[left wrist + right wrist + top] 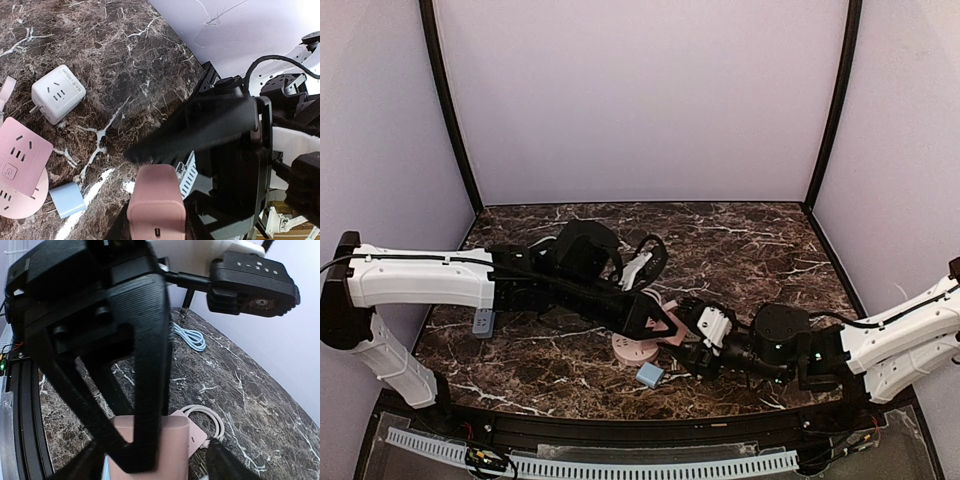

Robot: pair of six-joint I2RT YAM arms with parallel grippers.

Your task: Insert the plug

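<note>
Landmark: pink socket block [20, 155] on a round pink base, face up on the dark white-veined marble table [100, 40], near the front edge at mid-width
Task object: pink rectangular plug body [156, 205], lifted off the table just right of the socket block and not seated in it; its small slot faced the left wrist camera
Left gripper [665, 322]: closed on the pink plug body, the block clamped between its black fingers, directly above the right edge of the socket block
Right gripper [688, 338]: just right of the socket block, nose to nose with the left gripper; jaws parted around the same plug, with a visible gap between the plug and one fingertip [222, 462]
Right finger seen from the left wrist: ribbed black bar [200, 125] crossing just above the plug
Light blue cube adapter [67, 199]: on the table just in front of the socket block, touching neither gripper
White cube adapter [57, 93]: on the table to the right of the socket block, apart from it
White coiled cable [210, 422]: lying against the socket block
Light blue coiled cable [190, 337]: well beyond the socket block, near the wall
</note>
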